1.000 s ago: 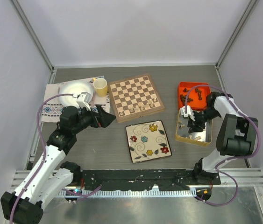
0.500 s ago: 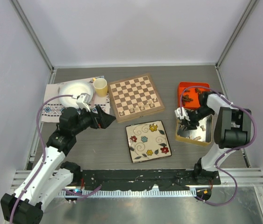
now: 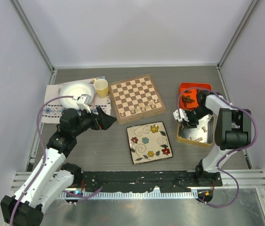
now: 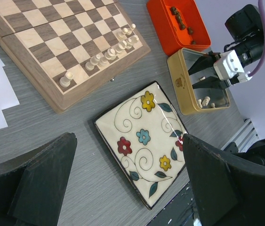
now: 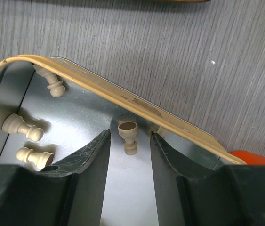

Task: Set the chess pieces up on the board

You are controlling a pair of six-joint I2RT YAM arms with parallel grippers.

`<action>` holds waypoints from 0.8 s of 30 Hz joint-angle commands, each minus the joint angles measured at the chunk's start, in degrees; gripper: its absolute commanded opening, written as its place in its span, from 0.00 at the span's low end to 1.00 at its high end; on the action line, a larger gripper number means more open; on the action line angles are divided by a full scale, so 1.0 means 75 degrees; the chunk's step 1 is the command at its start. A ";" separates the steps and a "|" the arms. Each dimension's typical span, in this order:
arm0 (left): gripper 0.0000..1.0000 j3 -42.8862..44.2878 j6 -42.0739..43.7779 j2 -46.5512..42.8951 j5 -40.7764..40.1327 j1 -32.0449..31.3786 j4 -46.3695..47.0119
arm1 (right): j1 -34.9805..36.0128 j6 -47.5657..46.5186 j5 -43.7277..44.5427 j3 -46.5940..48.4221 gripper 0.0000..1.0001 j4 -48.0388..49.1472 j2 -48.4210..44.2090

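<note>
- The board (image 3: pixel 137 96) lies at the upper centre of the top view. A row of pale pieces (image 4: pixel 108 49) stands along its near edge, towards the right corner. The other squares are bare, so I judge the setting up is only at its beginning.
- The plate (image 3: pixel 149 142) lies just below the board. It carries nothing and has no part in this work.
- The gold tin (image 4: pixel 180 89) at the right is my supply of pale pieces. The orange tin (image 4: pixel 163 28) above it holds the dark pieces (image 4: pixel 181 21).
- My left claw (image 4: pixel 127 141) hangs wide apart and empty over the table, left of the plate. I think it only waits there.
- My right claw (image 4: pixel 190 80) is dipped into the left corner of the gold tin, its fingers partly apart.
- One piece (image 5: pixel 128 136) is between these fingers with its base towards the rim. I see a gap on each side, so it is not clamped yet.
- A few spare pieces (image 5: pixel 21 126) lie at the left of the wrist view.
</note>
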 commanded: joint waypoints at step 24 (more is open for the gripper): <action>0.99 0.0050 -0.0016 -0.0004 0.0377 0.0034 0.0335 | 0.0090 0.2801 0.0610 -0.0318 0.07 0.0151 -0.0778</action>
